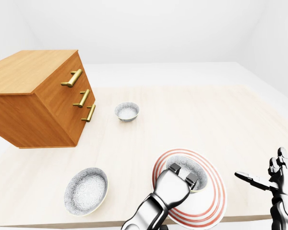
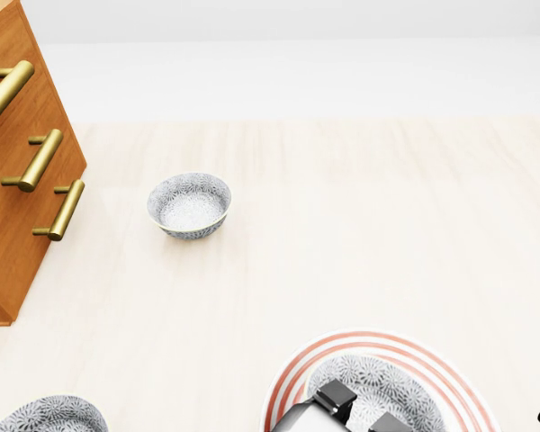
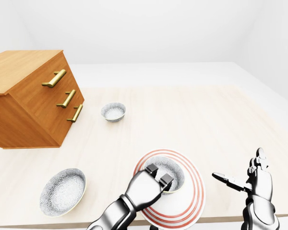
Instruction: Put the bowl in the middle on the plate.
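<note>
A red-ringed white plate (image 1: 217, 194) lies near the bottom edge of the table. The patterned grey bowl (image 1: 199, 171) sits inside its rings in the left-eye view. My left hand (image 1: 183, 173) reaches in from the bottom, its dark fingertips (image 3: 151, 168) hooked over the bowl's near rim and closed on it. The thumb is hidden behind the hand. My right hand (image 3: 237, 167) hovers over the table's near right part, fingers spread, holding nothing. The head view shows only the tops of the plate (image 2: 288, 373) and the bowl (image 2: 387, 378).
A second patterned bowl (image 1: 127, 111) stands farther up the table, and a third (image 1: 86, 190) sits at the lower left near the table edge. A wooden drawer chest (image 1: 33, 100) with brass handles occupies the left side.
</note>
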Motion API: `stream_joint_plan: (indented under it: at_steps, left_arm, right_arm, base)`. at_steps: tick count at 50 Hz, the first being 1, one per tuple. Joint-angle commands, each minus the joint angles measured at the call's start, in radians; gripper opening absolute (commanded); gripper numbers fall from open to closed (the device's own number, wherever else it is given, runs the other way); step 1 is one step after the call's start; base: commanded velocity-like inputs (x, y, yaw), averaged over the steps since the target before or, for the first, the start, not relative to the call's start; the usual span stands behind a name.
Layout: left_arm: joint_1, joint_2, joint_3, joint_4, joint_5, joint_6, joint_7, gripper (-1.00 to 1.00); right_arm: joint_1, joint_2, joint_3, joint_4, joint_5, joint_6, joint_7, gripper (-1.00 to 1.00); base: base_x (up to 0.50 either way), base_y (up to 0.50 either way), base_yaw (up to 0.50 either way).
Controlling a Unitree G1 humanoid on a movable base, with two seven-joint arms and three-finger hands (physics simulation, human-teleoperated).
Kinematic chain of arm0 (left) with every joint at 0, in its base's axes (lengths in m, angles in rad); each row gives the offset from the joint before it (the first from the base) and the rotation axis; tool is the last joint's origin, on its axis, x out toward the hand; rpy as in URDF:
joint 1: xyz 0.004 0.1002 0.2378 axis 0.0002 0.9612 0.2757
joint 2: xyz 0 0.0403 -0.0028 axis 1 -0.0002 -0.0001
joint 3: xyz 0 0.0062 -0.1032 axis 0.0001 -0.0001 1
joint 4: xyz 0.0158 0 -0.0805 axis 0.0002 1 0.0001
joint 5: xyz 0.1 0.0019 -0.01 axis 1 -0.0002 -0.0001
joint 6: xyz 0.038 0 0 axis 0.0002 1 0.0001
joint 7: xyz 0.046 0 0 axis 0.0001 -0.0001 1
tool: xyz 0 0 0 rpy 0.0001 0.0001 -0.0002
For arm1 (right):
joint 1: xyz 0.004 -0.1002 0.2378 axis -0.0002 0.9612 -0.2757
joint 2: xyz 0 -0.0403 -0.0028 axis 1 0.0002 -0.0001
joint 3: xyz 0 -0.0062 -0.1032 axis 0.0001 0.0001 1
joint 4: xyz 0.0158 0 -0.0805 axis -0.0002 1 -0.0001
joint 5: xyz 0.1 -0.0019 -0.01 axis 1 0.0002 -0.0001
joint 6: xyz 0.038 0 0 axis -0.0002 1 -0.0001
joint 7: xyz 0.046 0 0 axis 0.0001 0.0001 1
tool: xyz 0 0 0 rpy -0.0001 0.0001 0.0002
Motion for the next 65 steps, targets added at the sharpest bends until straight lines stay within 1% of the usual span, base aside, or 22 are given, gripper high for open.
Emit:
stream_joint_plan:
  at_steps: [1, 6, 7, 8, 9, 10, 11, 12, 24, 28, 36, 40, 44, 45, 47, 49, 54, 57, 60, 61, 65]
  left_arm:
    - [-0.002, -0.004, 0.001, 0.002, -0.006, 0.0, 0.032, -1.0]
    - [-0.002, -0.008, -0.001, 0.004, -0.009, 0.0, 0.034, -1.0]
    - [-0.003, -0.008, 0.0, 0.006, -0.009, 0.0, 0.035, -0.82]
    - [-0.004, -0.008, 0.0, 0.006, -0.009, 0.0, 0.035, -0.63]
    - [-0.005, -0.009, 0.001, 0.006, -0.011, 0.0, 0.038, -0.18]
    - [-0.005, -0.01, 0.001, 0.006, -0.012, 0.0, 0.038, -0.04]
    - [-0.002, -0.01, 0.003, 0.009, -0.018, 0.0, 0.028, 0.79]
    - [-0.001, -0.008, 0.002, 0.009, -0.018, 0.0, 0.028, 1.0]
    - [-0.011, -0.018, 0.013, 0.002, -0.035, 0.0, 0.009, 1.0]
    - [-0.005, -0.017, 0.009, -0.007, -0.037, 0.0, 0.0, 1.0]
    - [-0.009, -0.015, 0.013, -0.004, -0.038, 0.0, 0.005, 1.0]
    - [-0.002, -0.017, 0.012, -0.013, -0.06, 0.0, -0.015, 1.0]
    - [0.009, -0.009, 0.007, -0.015, -0.07, 0.0, -0.02, 1.0]
    - [0.024, -0.007, 0.006, -0.013, -0.092, 0.0, -0.03, 1.0]
    - [0.026, 0.003, -0.001, -0.012, -0.088, 0.0, -0.02, 1.0]
    - [0.034, 0.009, -0.003, -0.028, -0.106, 0.0, -0.037, 1.0]
    - [0.038, 0.025, -0.002, -0.033, -0.113, 0.0, -0.04, 1.0]
    - [0.05, 0.036, -0.002, -0.049, -0.123, 0.0, -0.057, 1.0]
    - [0.065, 0.05, -0.004, -0.057, -0.128, 0.0, -0.051, 1.0]
    - [0.072, 0.06, -0.001, -0.066, -0.131, 0.0, -0.048, 1.0]
    - [0.081, 0.072, 0.013, -0.117, -0.158, 0.0, -0.071, 1.0]
  right_arm:
    - [0.0, -0.001, 0.0, -0.003, 0.0, 0.0, -0.002, 1.0]
    - [-0.003, -0.003, 0.002, 0.018, 0.0, 0.0, -0.003, 1.0]
    - [-0.002, -0.004, 0.002, 0.01, 0.001, 0.0, -0.004, 1.0]
    - [-0.002, -0.004, 0.002, 0.007, 0.001, 0.0, -0.004, 1.0]
    - [-0.003, -0.005, 0.002, 0.011, 0.001, 0.0, -0.004, 1.0]
    - [-0.003, -0.005, 0.002, 0.008, 0.001, 0.0, -0.004, 1.0]
    - [0.001, -0.003, 0.0, 0.0, 0.003, 0.0, -0.003, 1.0]
    - [0.001, -0.002, 0.0, -0.001, 0.003, 0.0, -0.002, 1.0]
    - [0.002, -0.004, -0.004, -0.002, 0.004, 0.0, -0.003, 1.0]
    - [-0.002, -0.006, -0.006, 0.004, 0.004, 0.0, -0.004, 1.0]
    - [-0.005, -0.01, -0.004, 0.015, 0.003, 0.0, -0.008, 1.0]
    - [-0.008, -0.013, -0.001, 0.024, 0.003, 0.0, -0.01, 1.0]
    - [-0.006, -0.013, -0.002, 0.019, 0.003, 0.0, -0.01, 1.0]
    - [-0.006, -0.013, -0.002, 0.019, 0.004, 0.0, -0.01, 1.0]
    - [-0.008, -0.014, -0.001, 0.025, 0.002, 0.0, -0.011, 1.0]
    - [-0.008, -0.015, 0.0, 0.027, 0.002, 0.0, -0.012, 1.0]
    - [-0.005, -0.013, 0.0, 0.021, 0.002, 0.0, -0.012, 1.0]
    - [-0.004, -0.012, -0.002, 0.017, 0.001, 0.0, -0.012, 1.0]
    - [-0.006, -0.012, -0.001, 0.023, 0.0, 0.0, -0.012, 1.0]
    - [-0.007, -0.013, 0.0, 0.029, -0.001, 0.0, -0.013, 1.0]
    - [-0.007, -0.015, 0.004, 0.038, -0.002, 0.0, -0.013, 1.0]
  base:
    - [0.0, 0.0, 0.0]
    - [0.0, 0.0, 0.0]
    - [0.0, 0.0, 0.0]
    - [0.0, 0.0, 0.0]
    - [0.0, 0.0, 0.0]
    - [0.0, 0.0, 0.0]
    - [0.0, 0.0, 0.0]
    - [0.0, 0.0, 0.0]
    - [0.0, 0.0, 0.0]
    - [0.0, 0.0, 0.0]
    - [0.0, 0.0, 0.0]
    - [0.0, 0.0, 0.0]
    - [0.0, 0.0, 0.0]
    - [0.0, 0.0, 0.0]
    - [0.0, 0.0, 0.0]
    - [0.0, 0.0, 0.0]
    - [0.0, 0.0, 0.0]
    - [0.0, 0.0, 0.0]
    - [0.0, 0.0, 0.0]
    - [0.0, 0.0, 0.0]
    - [0.0, 0.0, 0.0]
